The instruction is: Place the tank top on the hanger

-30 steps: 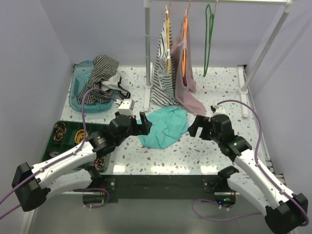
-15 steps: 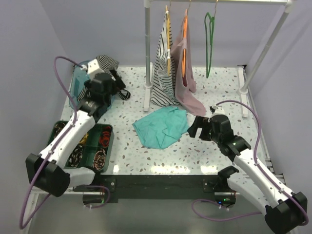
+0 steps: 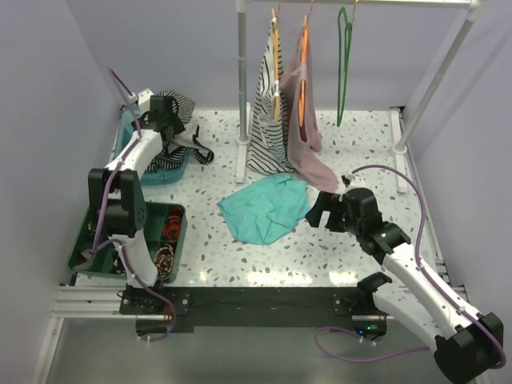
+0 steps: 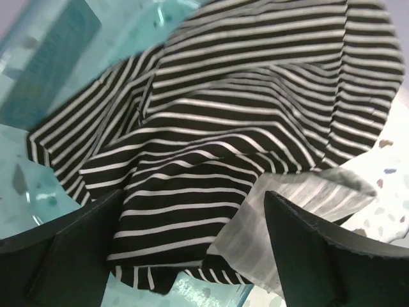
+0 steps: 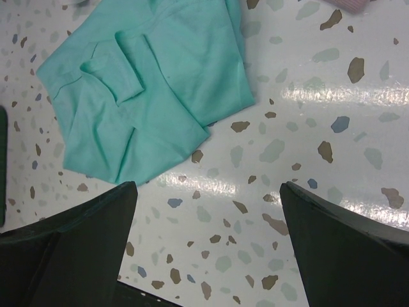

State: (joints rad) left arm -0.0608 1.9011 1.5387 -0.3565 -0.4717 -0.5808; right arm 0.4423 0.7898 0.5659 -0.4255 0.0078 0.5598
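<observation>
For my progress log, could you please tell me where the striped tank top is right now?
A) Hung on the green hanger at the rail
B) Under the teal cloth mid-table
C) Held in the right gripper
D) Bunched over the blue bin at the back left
D: the tank top lies crumpled over the blue bin with the left gripper open above it, while the green hanger hangs bare on the rail.
</observation>
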